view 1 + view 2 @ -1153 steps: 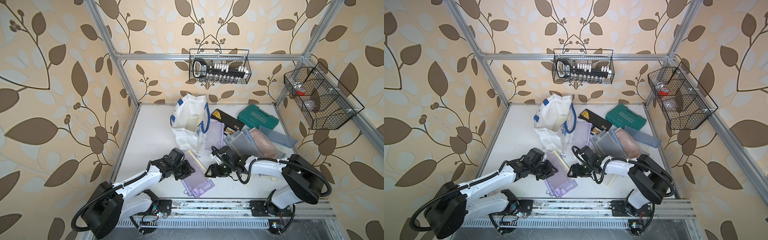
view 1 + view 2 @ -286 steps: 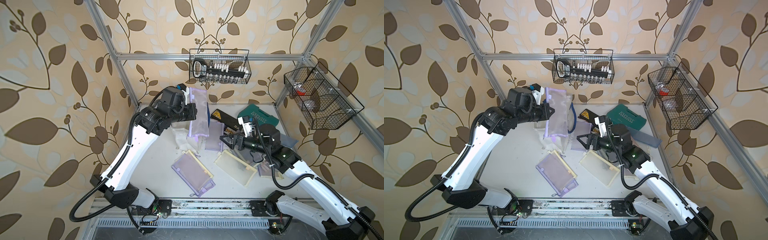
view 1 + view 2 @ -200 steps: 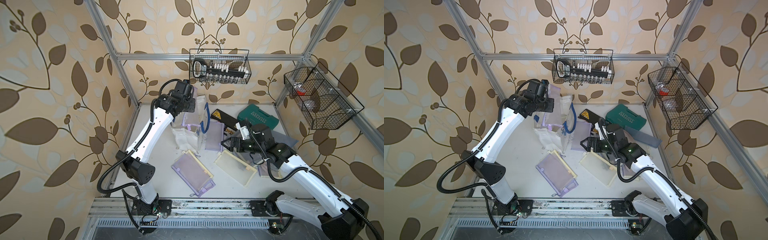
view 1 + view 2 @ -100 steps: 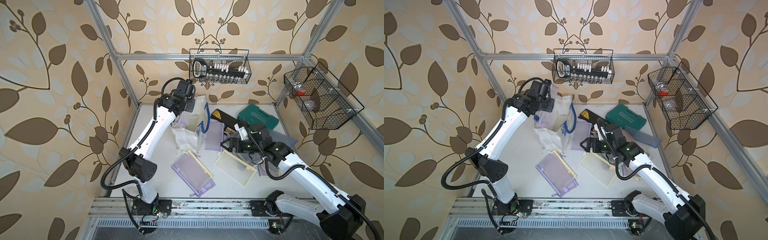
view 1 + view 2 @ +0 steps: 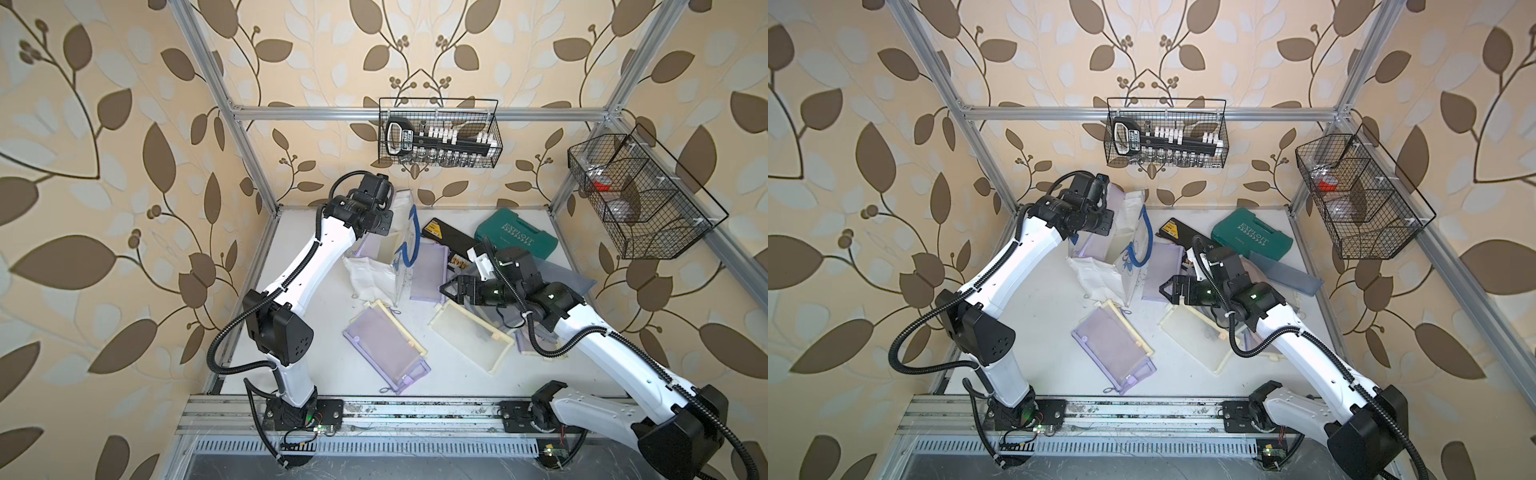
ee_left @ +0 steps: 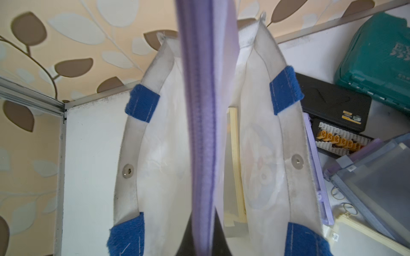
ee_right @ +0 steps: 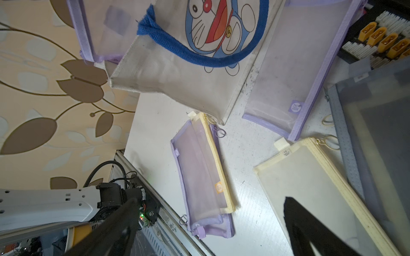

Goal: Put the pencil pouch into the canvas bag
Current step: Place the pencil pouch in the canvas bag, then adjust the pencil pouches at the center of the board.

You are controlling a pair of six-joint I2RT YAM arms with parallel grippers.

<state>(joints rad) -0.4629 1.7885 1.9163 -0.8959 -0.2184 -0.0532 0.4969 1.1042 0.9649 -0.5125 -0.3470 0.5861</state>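
The pencil pouch (image 6: 202,133) stood in the mouth of the canvas bag (image 5: 1100,276) at the table's (image 5: 316,332) rear left, the tool case (image 5: 515,239) to its right.

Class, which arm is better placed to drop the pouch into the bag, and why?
Left. The left gripper is shut on the purple pouch, which hangs in the bag's open mouth. The right gripper is open, empty, and off beside the bag.

The canvas bag (image 7: 168,73) is matt woven cloth (grey smudges along its rim), its strap handles (image 7: 199,58) fuzzy blue webbing. The pencil pouch (image 6: 200,115) is translucent lilac mesh fabric.
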